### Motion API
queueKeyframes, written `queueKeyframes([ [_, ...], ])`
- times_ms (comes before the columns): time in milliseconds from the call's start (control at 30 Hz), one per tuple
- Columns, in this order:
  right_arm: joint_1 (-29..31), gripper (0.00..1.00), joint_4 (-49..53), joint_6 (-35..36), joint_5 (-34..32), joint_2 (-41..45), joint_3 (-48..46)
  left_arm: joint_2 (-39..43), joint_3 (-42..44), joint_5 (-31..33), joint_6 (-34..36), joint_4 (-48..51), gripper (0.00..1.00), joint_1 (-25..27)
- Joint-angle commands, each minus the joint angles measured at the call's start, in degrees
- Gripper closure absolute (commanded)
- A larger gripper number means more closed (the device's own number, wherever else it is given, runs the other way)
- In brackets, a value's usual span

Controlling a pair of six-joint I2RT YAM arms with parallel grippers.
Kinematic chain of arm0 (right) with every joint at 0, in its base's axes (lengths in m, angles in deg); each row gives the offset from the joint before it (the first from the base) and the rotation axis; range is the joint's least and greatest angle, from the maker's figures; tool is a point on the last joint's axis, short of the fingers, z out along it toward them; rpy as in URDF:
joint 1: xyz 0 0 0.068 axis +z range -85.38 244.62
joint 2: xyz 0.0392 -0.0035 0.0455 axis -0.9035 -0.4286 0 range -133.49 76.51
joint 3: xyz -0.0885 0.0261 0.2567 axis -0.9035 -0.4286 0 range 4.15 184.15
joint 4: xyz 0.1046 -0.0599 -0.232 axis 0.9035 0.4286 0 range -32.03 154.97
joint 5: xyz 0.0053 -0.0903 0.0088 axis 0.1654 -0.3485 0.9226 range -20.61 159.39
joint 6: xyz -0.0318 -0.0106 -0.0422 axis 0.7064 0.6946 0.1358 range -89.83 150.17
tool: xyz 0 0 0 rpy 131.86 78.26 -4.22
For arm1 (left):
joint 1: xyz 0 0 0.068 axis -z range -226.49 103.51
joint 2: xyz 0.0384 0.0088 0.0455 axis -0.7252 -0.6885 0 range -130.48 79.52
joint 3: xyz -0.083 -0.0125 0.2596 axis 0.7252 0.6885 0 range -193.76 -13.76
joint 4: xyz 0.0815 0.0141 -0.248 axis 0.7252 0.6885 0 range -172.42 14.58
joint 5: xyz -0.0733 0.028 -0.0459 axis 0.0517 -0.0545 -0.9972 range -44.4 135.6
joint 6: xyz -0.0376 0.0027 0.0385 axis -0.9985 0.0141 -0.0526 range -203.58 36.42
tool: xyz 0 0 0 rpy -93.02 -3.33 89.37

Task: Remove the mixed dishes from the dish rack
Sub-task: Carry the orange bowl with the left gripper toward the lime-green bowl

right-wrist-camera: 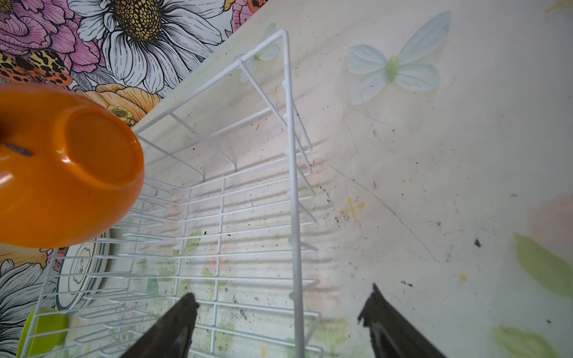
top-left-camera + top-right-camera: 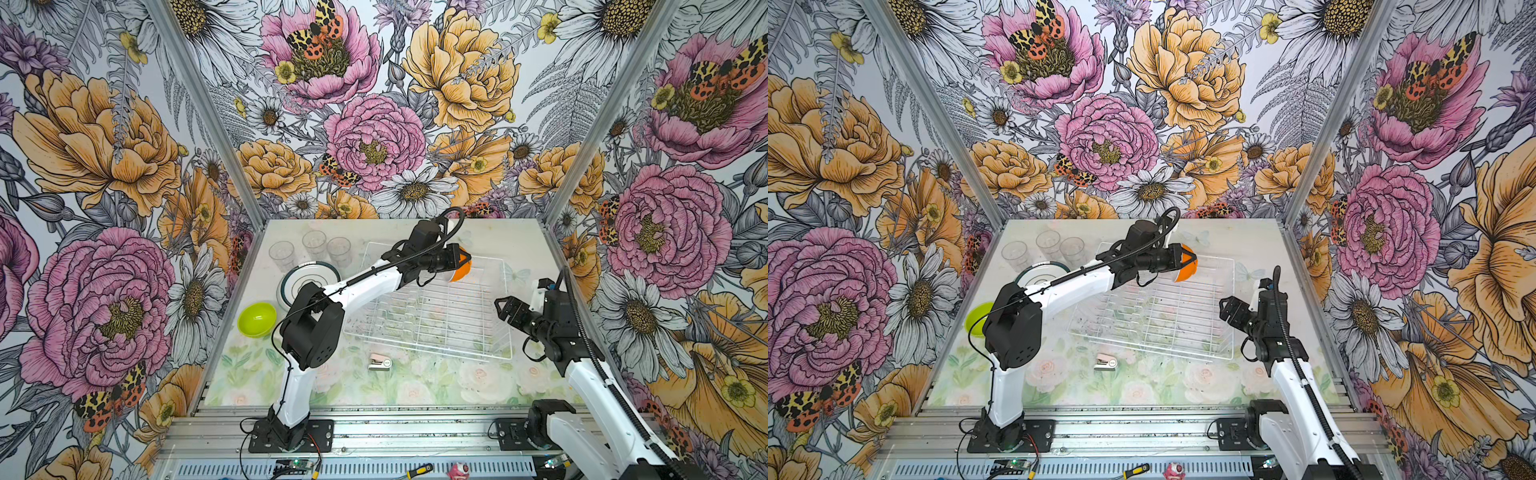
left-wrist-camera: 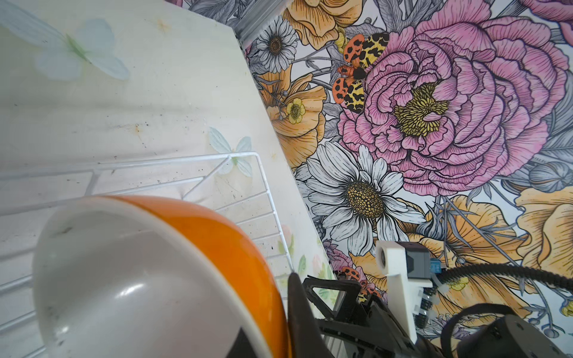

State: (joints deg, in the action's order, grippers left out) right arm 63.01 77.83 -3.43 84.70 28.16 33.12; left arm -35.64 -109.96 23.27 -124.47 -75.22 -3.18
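My left gripper (image 2: 464, 261) is shut on the rim of the small orange bowl (image 2: 462, 272), one finger inside and one outside. It holds the bowl tilted above the far right corner of the dish rack (image 2: 436, 348). The left wrist view shows the bowl's pale inside and orange wall (image 3: 223, 241) over the rack's rim (image 3: 173, 160). My right gripper (image 2: 505, 305) hovers open over the rack's right rim (image 1: 291, 155), holding nothing. Teal-rimmed plates (image 2: 309, 278), three clear tumblers (image 2: 314, 243) and the lime-green bowl (image 2: 257, 319) stand on the table left of the rack.
A small pink-white stapler-like object (image 2: 379, 361) lies on the table just in front of the rack. The left arm's elbow (image 2: 311, 328) stands beside the lime-green bowl. Floral walls close the table on three sides.
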Motion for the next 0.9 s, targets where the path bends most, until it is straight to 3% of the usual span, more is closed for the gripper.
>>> queueKeyframes([
  [0,-0.48,0.14,-1.57,0.00,0.47,0.17,1.08,4.93,0.86,3.16,4.75,3.95,1.00,-0.60],
  [300,-0.69,0.15,-1.57,0.55,-0.89,-2.08,0.84,15.18,7.10,7.36,8.08,9.11,1.00,-3.18],
  [433,-0.80,0.23,-1.66,0.99,-1.64,-3.27,0.99,20.95,11.16,10.48,10.06,13.25,1.00,-3.49],
  [700,-0.97,0.54,-1.69,2.58,-2.68,-6.06,2.77,39.40,23.90,21.95,12.32,26.60,1.00,-7.50],
  [733,-1.00,0.59,-1.73,2.67,-3.04,-6.54,3.10,41.51,25.28,23.00,12.35,28.16,1.00,-8.57],
  [800,-0.99,0.84,-1.69,2.75,-3.42,-7.89,4.02,46.30,28.41,25.45,12.42,31.87,1.00,-10.99],
  [867,-0.96,0.92,-1.75,2.80,-3.83,-9.28,4.84,50.11,30.74,27.57,12.62,35.51,1.00,-13.24],
])
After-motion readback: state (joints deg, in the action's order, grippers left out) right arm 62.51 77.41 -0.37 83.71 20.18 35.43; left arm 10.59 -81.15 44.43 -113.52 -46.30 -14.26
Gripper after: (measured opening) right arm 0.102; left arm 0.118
